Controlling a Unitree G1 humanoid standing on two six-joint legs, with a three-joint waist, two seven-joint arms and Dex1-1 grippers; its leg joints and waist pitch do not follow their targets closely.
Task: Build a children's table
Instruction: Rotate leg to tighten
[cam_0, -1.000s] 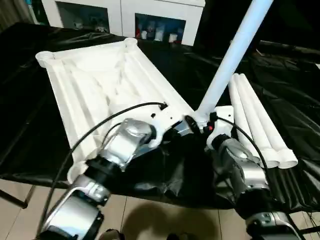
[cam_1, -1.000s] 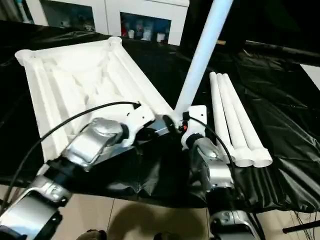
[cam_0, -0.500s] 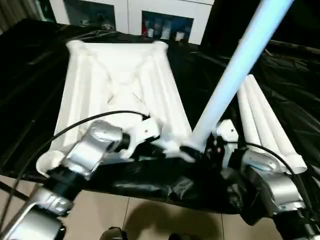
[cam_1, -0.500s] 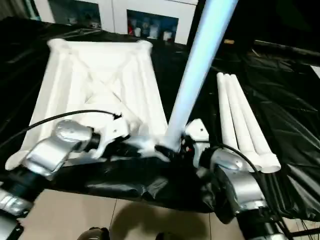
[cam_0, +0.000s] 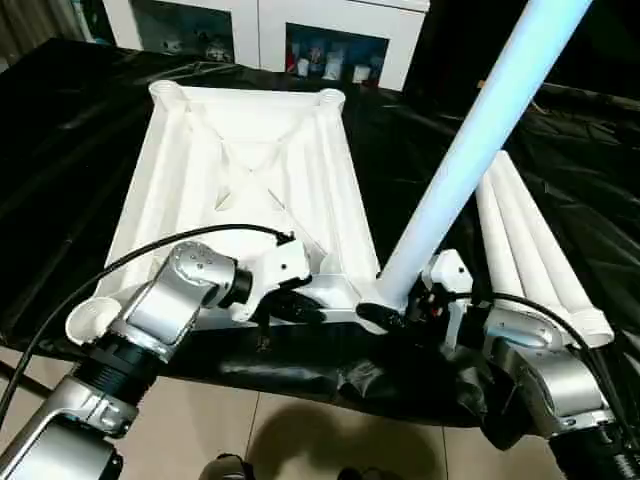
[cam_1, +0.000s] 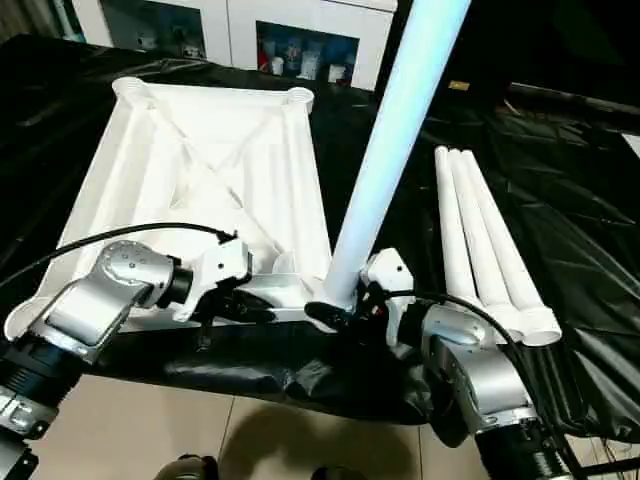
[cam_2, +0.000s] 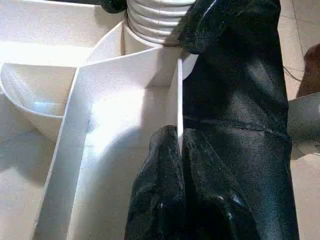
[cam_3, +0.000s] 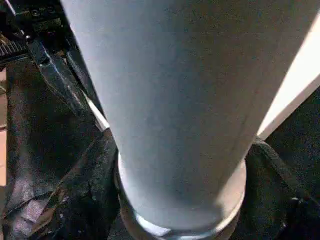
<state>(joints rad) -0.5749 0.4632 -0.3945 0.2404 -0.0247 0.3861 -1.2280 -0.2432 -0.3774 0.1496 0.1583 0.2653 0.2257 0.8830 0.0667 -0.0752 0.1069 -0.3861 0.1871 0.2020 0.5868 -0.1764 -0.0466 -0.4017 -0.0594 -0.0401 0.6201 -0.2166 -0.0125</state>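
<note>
Ahead of me a black sheet (cam_0: 60, 150) covers the desk, wrinkled and hanging over the near edge. Beyond it stands a white cabinet (cam_0: 260, 30) with glass doors, small items inside. Below lies pale tiled floor (cam_0: 300, 440).

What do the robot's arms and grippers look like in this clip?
Both forearms are silver metal cylinders with black ribbed wrist joints. The left arm has a white wrist housing and a loose black cable. The right arm has the same, with a cable looping over it. The fingers are glossy black.
</note>
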